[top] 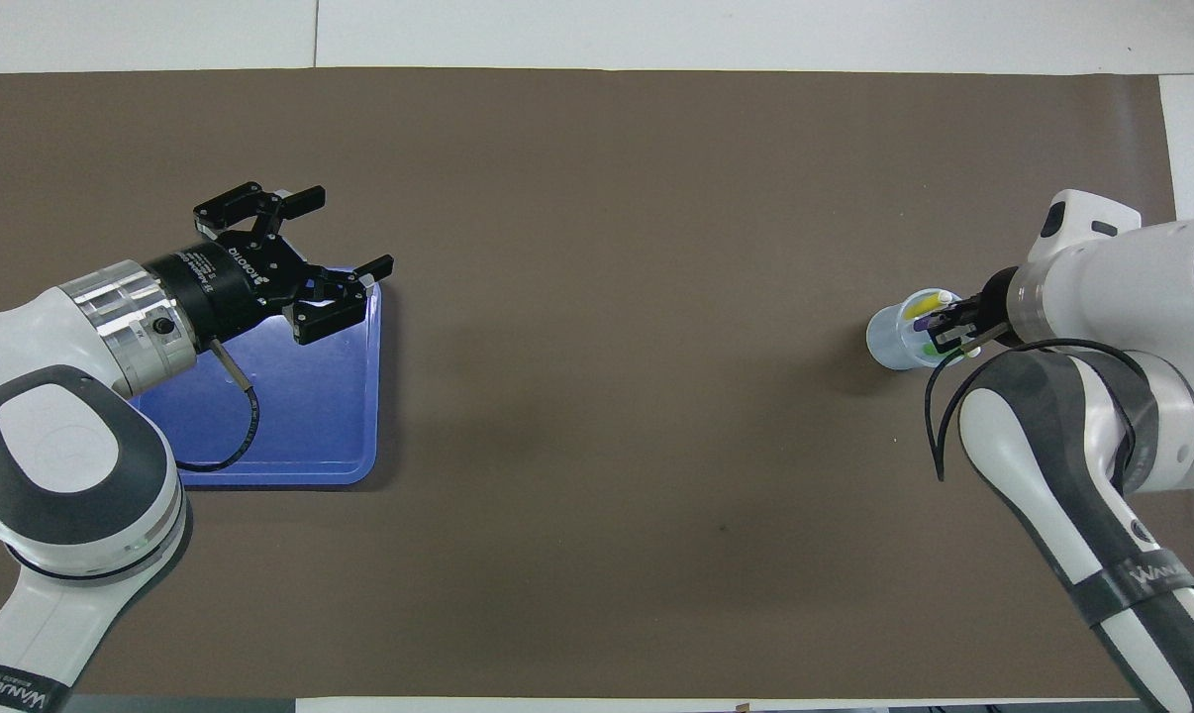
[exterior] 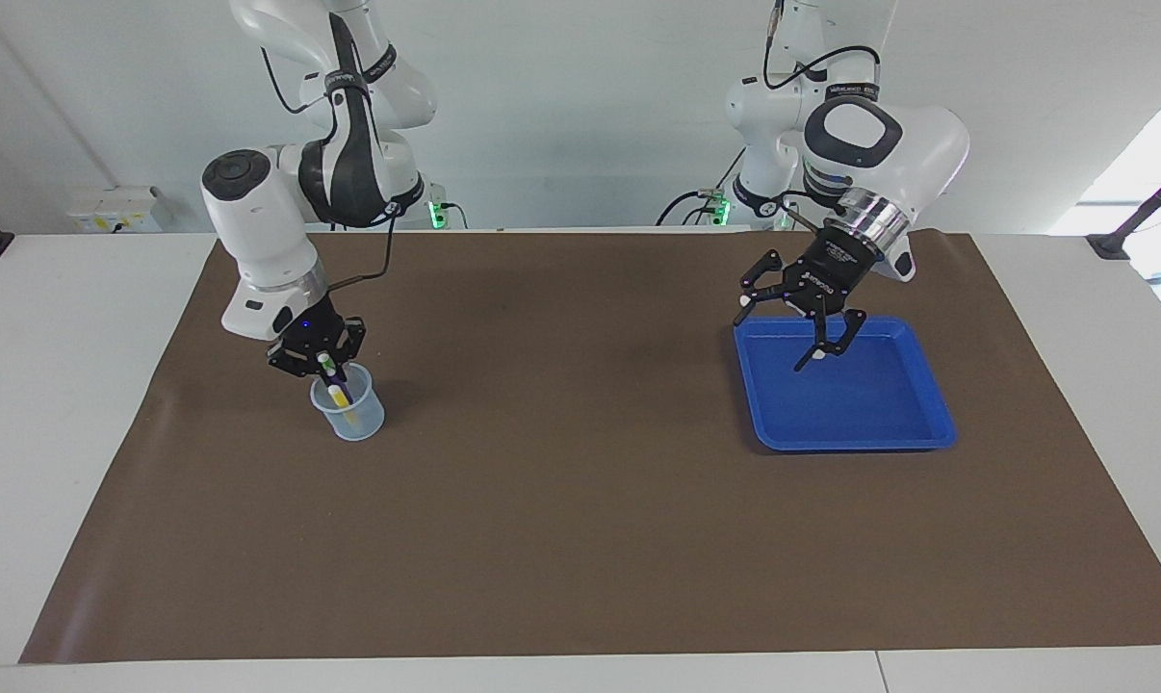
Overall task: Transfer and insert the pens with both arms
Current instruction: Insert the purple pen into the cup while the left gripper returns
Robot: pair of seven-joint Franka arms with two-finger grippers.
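Observation:
A clear cup [exterior: 349, 416] [top: 894, 342] stands on the brown mat toward the right arm's end. A yellow pen [exterior: 348, 410] [top: 924, 309] and a green pen [exterior: 325, 363] [top: 929, 349] lean inside it. My right gripper [exterior: 319, 356] [top: 944, 332] hangs just over the cup's rim, shut on the top of the purple pen [exterior: 339, 387] [top: 921, 324], whose lower part is in the cup. My left gripper [exterior: 773, 333] [top: 346, 232] is open and holds nothing, raised over the edge of the blue tray [exterior: 845, 445] [top: 260, 477] that is farther from the robots.
Nothing lies in the blue tray, which sits toward the left arm's end. The brown mat [exterior: 580, 539] covers most of the white table. Two smaller white arm bases with green lights stand at the robots' edge.

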